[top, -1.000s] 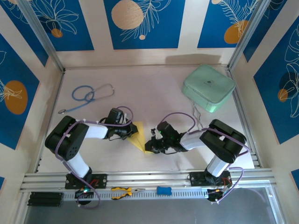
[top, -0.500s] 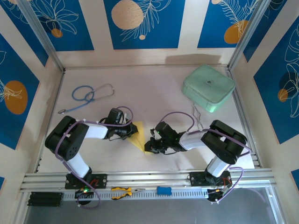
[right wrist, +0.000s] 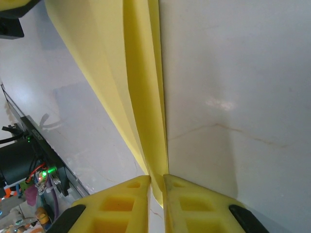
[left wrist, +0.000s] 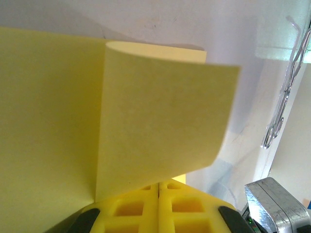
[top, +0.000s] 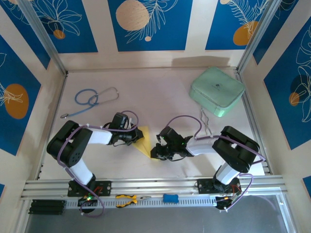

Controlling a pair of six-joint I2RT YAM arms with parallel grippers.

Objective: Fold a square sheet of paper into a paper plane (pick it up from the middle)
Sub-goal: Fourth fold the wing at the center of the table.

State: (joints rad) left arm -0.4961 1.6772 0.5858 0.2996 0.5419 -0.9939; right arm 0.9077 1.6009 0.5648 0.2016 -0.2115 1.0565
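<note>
Yellow moulded fingers [left wrist: 131, 208] of the left gripper [left wrist: 159, 189] are pressed flat together. The pale-yellow sheet of paper [left wrist: 48, 121] starts right at their tips, with one matte flap curled up and over the flat layer; can't tell if an edge is nipped. Right gripper [right wrist: 156, 180]: pads nearly closed, just a sliver between them, and the sheet's layered folded edge runs down into it, but it's not pinched. From above, the sheet is a narrow wedge between the two grippers, with the left gripper at its left edge and the right gripper at its near-right tip. It lies near-centre on the pale smooth table [top: 160, 92]. Mint-green rounded case [top: 216, 91] sits well apart, far right; blue-tubed stethoscope [top: 92, 98] is far left.
</note>
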